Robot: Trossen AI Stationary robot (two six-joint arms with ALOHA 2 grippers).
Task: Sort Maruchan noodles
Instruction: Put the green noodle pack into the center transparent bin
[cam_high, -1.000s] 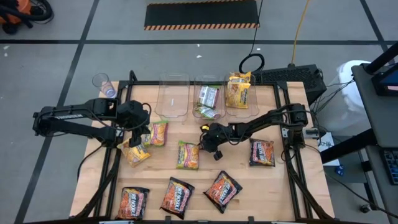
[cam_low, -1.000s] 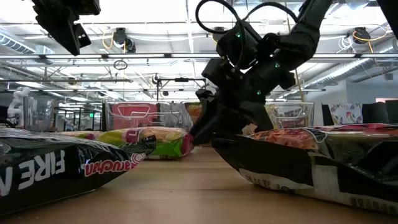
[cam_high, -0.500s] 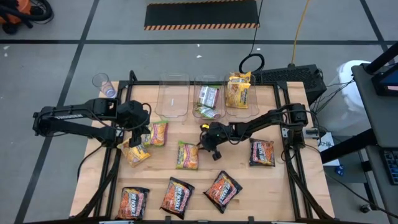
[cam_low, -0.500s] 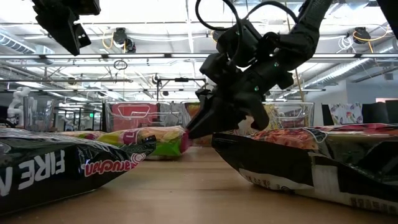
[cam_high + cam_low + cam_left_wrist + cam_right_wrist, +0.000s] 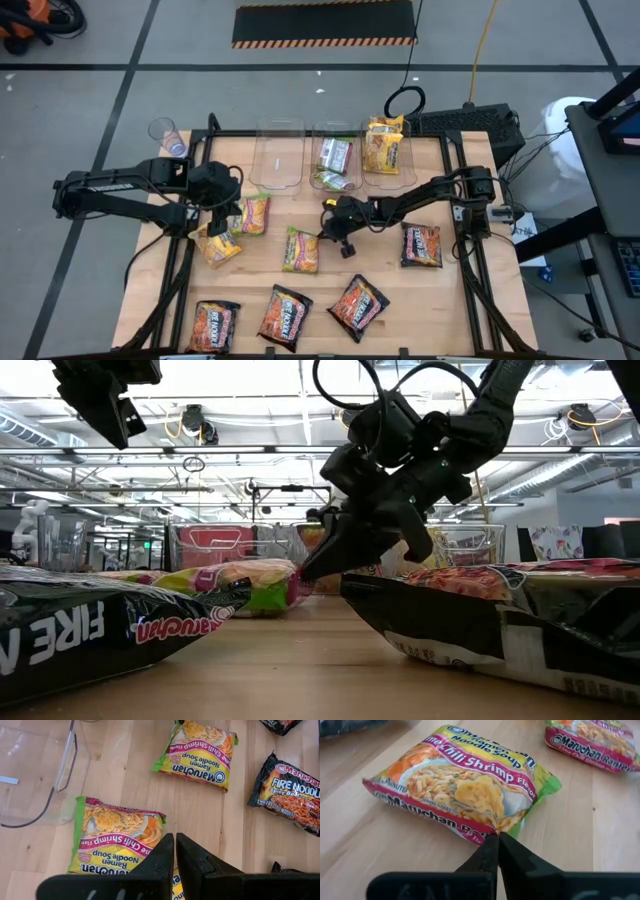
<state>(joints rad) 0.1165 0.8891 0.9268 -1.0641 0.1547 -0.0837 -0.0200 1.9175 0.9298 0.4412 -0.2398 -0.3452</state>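
Maruchan packets lie flat on the wooden table. My right gripper [image 5: 326, 232] is low at mid-table, shut at the right end of a green-edged chili shrimp packet [image 5: 302, 250], also seen in the right wrist view [image 5: 465, 785]. My left gripper [image 5: 222, 222] is shut and raised well above the table [image 5: 105, 405], touching nothing. It hangs over a second green-edged packet [image 5: 117, 840] and a yellow packet [image 5: 215, 245]. Several dark Fire Noodle packets [image 5: 285, 317] lie along the near side, and one more [image 5: 421, 245] lies to the right. My right gripper pinches the green-edged packet at its long edge [image 5: 487, 827], close to the green end seam. The fingers [image 5: 320, 555] slant down from the table's right side. Most of the packet [image 5: 245, 585] still rests on the table, with the held end slightly raised.
Three clear bins stand along the far edge: the left one [image 5: 279, 155] shows no packets, the middle [image 5: 335, 160] holds green-edged packets, the right [image 5: 384, 150] holds yellow ones. A clear cup [image 5: 166, 134] stands off the far-left corner. Bare wood shows between the packets.
My right gripper has edged toward the table's left onto the green-edged packet's end and has risen a little. The packet's held end sits slightly higher than before.
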